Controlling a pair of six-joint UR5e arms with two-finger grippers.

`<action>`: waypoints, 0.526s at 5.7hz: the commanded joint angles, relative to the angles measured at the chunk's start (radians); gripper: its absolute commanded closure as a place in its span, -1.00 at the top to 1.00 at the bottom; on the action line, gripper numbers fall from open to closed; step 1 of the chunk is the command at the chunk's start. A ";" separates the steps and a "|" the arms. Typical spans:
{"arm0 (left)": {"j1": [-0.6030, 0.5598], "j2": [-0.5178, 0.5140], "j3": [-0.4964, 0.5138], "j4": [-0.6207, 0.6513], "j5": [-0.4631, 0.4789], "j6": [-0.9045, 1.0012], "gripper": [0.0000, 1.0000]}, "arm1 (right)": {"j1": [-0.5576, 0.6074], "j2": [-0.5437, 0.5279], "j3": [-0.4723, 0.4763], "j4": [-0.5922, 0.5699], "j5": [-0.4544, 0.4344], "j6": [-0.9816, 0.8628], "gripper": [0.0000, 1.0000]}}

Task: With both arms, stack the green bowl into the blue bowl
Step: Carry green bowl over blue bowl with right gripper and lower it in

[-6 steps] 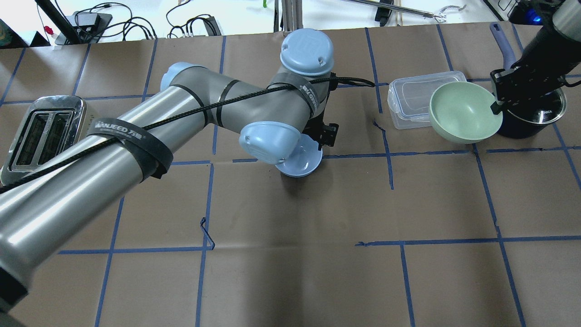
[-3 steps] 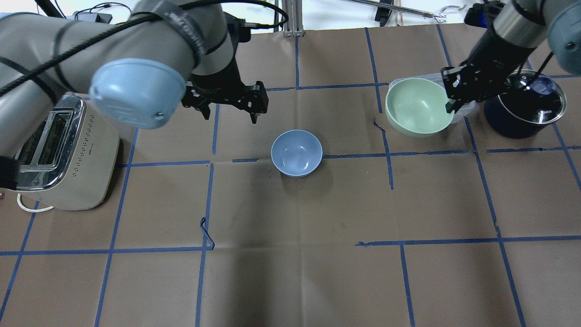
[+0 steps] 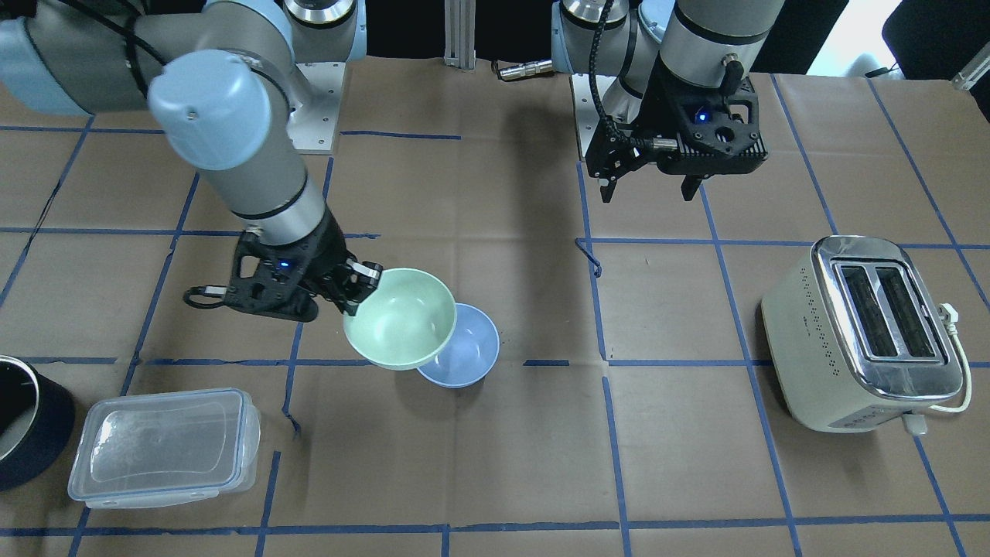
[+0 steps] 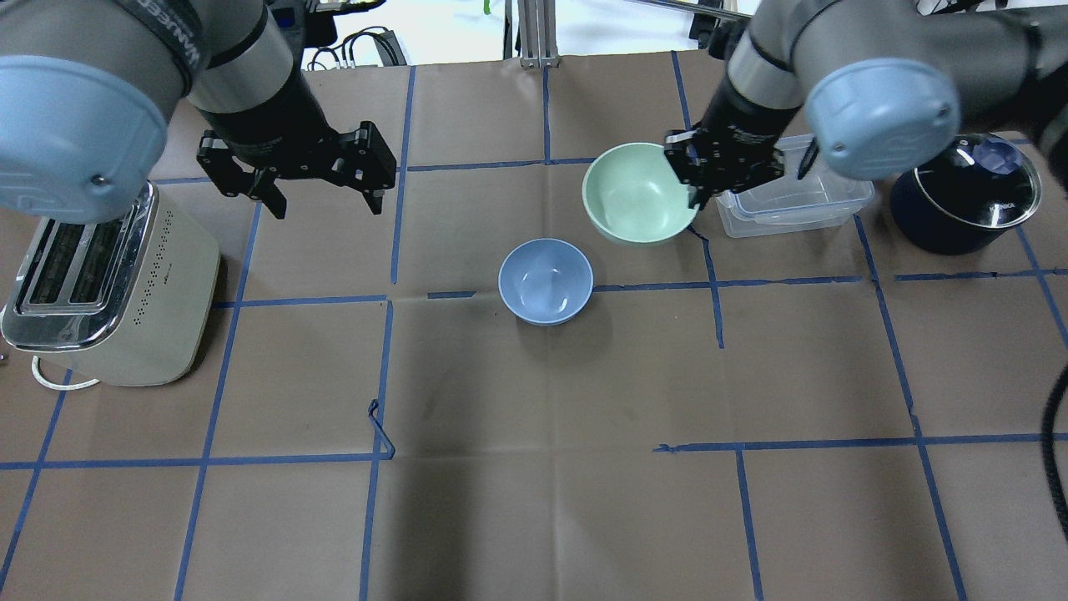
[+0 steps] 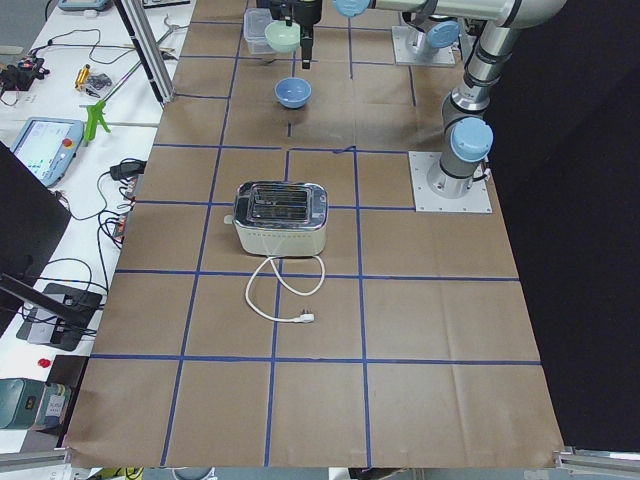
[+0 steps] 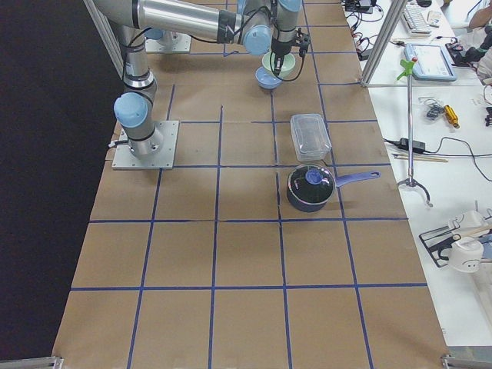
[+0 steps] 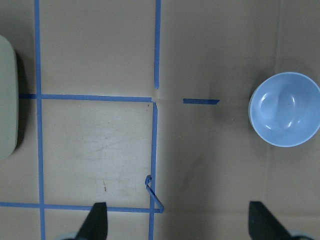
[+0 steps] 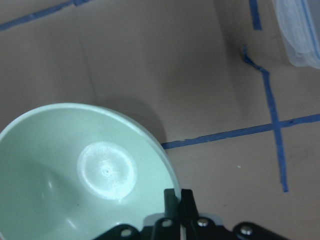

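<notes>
The green bowl [image 4: 638,192] hangs in the air, held by its rim in my right gripper [image 4: 694,185], which is shut on it. It also shows in the front view [image 3: 399,317] and the right wrist view [image 8: 85,175]. The blue bowl [image 4: 546,280] stands upright and empty on the table, below and left of the green bowl; it shows in the front view [image 3: 462,345] and the left wrist view [image 7: 284,109]. My left gripper [image 4: 321,200] is open and empty, raised well to the left of the blue bowl; it also shows in the front view [image 3: 646,190].
A clear lidded container [image 4: 797,190] and a dark blue pot [image 4: 964,196] stand at the right. A cream toaster [image 4: 100,284] stands at the left edge with its cord [image 4: 54,380] on the table.
My right gripper has carried the green bowl leftward, off the clear container toward the blue bowl. My left arm has drawn back farther left, away from the blue bowl.
</notes>
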 commanded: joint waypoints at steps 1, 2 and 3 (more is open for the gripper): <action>0.012 0.007 0.000 -0.027 0.006 0.037 0.97 | 0.075 0.094 0.005 -0.089 -0.002 0.086 -0.88; 0.012 -0.002 0.000 -0.021 0.004 0.038 0.97 | 0.076 0.125 0.013 -0.105 -0.006 0.075 -0.88; 0.015 -0.014 0.006 -0.007 -0.005 0.059 0.97 | 0.076 0.142 0.031 -0.118 -0.008 0.073 -0.88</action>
